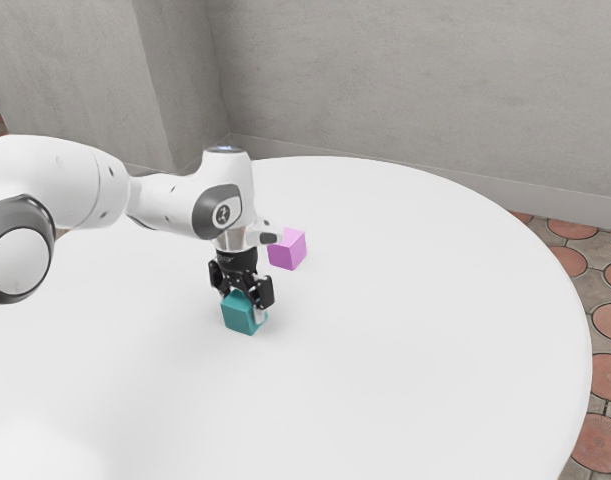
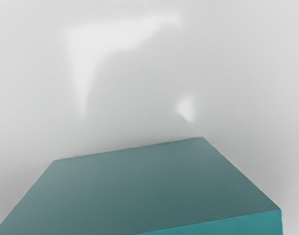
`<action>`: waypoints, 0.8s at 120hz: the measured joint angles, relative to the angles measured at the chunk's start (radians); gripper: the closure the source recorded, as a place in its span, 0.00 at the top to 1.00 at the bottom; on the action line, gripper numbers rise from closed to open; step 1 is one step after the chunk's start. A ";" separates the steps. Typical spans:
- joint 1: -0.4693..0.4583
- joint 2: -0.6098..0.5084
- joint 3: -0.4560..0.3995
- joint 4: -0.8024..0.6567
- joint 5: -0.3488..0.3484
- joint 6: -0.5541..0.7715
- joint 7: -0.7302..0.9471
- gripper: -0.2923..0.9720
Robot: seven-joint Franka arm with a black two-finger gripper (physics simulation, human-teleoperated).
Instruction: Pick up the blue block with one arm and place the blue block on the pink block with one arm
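the jaws straddle the top of the blue block point(image 1: 243, 316), but i cannot tell whether they pinch it or merely flank it. the block sits on the white worktop point(image 1: 415, 330), apparently not yet lifted. the pink block point(image 1: 287, 248) lies near, at one o'clock from it in the exterior view, its top bare. lifting, carrying and stacking seem left to do.

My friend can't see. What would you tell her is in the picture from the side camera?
A white robot arm reaches down with its black gripper right at the top of a blue block on a round white table. A pink block sits apart from it, farther back.
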 joint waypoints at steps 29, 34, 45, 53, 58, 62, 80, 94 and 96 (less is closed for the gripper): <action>0.000 -0.002 -0.001 0.001 0.005 0.006 -0.003 0.59; -0.001 -0.010 -0.001 0.001 0.006 0.005 -0.004 0.57; -0.007 -0.056 -0.003 0.006 0.011 -0.003 -0.006 0.53; -0.014 -0.105 -0.003 0.009 0.019 -0.015 -0.010 0.52; -0.018 -0.127 -0.003 0.012 0.026 -0.023 -0.012 0.52; -0.020 -0.135 -0.004 0.034 0.034 -0.028 -0.013 0.52; -0.032 -0.057 -0.005 0.272 0.066 -0.076 -0.018 0.53; -0.032 0.042 0.004 0.435 0.075 -0.113 -0.021 0.53; -0.032 0.053 0.008 0.449 0.075 -0.117 -0.021 0.53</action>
